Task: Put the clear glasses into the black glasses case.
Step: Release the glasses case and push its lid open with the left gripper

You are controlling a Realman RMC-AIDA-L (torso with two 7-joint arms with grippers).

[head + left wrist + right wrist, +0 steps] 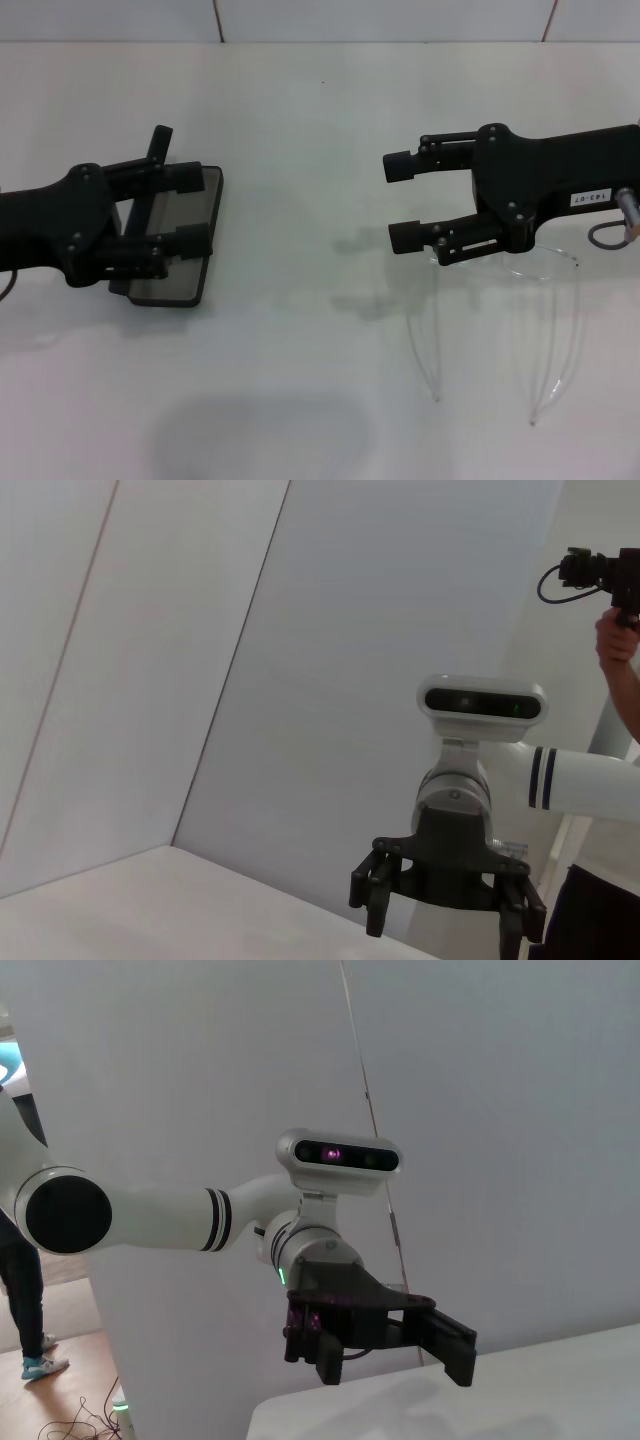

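The case lies open near the table's left edge, and the left gripper hovers over it with fingers wide, probably ready to steady it. The glasses lie near the right edge, temples toward the front edge. The right gripper hangs well above their frame, fingers wide and holding nothing, looks lined up for a grab.

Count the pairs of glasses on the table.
1: transparent clear-framed glasses lying under the right gripper. The open black hard case beneath the left gripper is partly hidden.

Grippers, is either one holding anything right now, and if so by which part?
Nothing is held. The left gripper hangs open over the black glasses case; the right gripper is open well above the clear glasses, fingers empty.
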